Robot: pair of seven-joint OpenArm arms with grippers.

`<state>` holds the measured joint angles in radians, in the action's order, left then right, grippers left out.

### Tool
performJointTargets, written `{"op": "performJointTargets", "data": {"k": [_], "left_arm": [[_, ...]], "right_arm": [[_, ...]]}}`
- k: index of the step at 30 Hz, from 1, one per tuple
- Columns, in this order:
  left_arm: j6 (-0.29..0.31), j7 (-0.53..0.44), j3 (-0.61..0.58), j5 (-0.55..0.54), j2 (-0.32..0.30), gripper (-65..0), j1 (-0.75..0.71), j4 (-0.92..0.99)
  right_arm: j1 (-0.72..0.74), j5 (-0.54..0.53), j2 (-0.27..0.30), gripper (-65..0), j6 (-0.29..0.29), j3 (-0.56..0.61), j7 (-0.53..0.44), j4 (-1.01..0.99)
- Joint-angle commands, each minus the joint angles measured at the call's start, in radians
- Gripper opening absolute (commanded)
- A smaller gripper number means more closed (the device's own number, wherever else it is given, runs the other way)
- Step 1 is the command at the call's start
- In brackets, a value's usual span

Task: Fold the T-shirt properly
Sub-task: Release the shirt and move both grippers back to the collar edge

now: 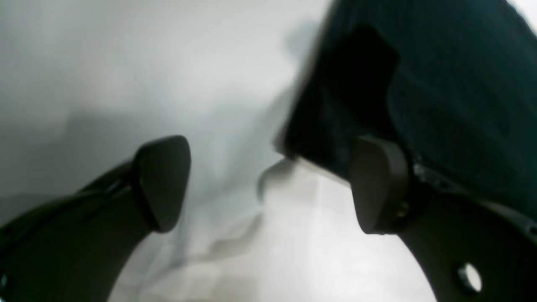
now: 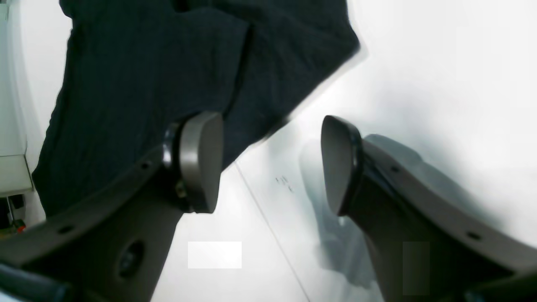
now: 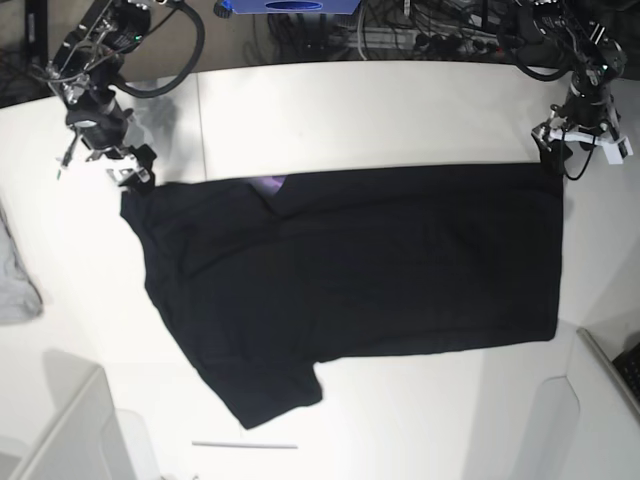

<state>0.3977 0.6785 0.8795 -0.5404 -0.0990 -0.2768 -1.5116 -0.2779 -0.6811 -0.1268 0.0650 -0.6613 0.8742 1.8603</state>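
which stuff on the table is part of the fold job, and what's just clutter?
Part of the job:
- black T-shirt, partly folded on the white table
- left gripper, open, at the shirt's far corner
- right gripper, open, at the opposite far corner

Just lying about:
- light grey cloth at the table edge
- thin white stick near the front edge

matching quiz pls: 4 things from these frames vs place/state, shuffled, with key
Things
1. T-shirt
2. left gripper
3. right gripper
4. light grey cloth

Places/states
A. at the base view's left edge, off the shirt
B. open, at the shirt's far corner on the base view's right
C. partly folded on the white table, one sleeve pointing toward the camera
D. open, at the shirt's far corner on the base view's left

Pairs: 1-C, 2-B, 3-D, 4-A
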Motion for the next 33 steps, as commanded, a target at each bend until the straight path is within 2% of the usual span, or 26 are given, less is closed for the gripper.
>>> {"op": "performJointTargets", "data": {"k": [1,4,5,8,11,21,26,28,32,33], "left_arm": [[0.008,-0.019,0.007,0.003,-0.012,-8.2,0.009,-0.014],[0.008,-0.018,0.007,0.007,-0.011,-9.4,0.026,-0.013],[0.008,-0.018,0.007,0.009,-0.011,-12.3,0.03,-0.011],[0.008,-0.013,0.007,0.009,-0.012,-27.2,0.049,0.015],[0.008,-0.015,-0.009,0.009,-0.018,-35.2,0.063,0.05],[0.008,-0.018,-0.079,0.009,-0.025,-36.0,0.069,0.064],[0.008,-0.018,-0.079,0.009,-0.023,-36.7,0.069,0.064],[0.008,-0.016,-0.079,0.009,-0.023,-42.5,0.069,0.064],[0.008,-0.013,-0.079,0.009,-0.025,-65.0,0.069,0.065],[0.008,-0.013,-0.079,0.009,-0.025,-65.0,0.069,0.065]], "right_arm": [[0.004,-0.016,0.008,-30.2,0.012,-0.004,-0.016,0.017],[0.006,-0.016,0.008,-30.2,0.012,-0.004,-0.016,0.015],[0.007,-0.016,0.008,-30.2,0.012,-0.004,-0.016,0.014],[0.007,-0.016,0.008,-30.2,0.012,-0.004,-0.048,0.014],[0.004,-0.016,0.008,-30.2,0.012,-0.004,-0.077,0.012],[0.002,-0.015,0.008,-30.2,0.012,-0.004,-0.082,0.011],[0.019,-0.022,0.017,-29.9,0.012,-0.005,-0.085,-0.095],[0.027,-0.024,0.022,-29.7,0.012,-0.005,-0.086,-0.144],[0.061,-0.024,0.023,-29.6,0.014,-0.005,-0.086,-0.216],[0.075,-0.021,0.025,-29.6,0.014,-0.005,-0.086,-0.232]]}}
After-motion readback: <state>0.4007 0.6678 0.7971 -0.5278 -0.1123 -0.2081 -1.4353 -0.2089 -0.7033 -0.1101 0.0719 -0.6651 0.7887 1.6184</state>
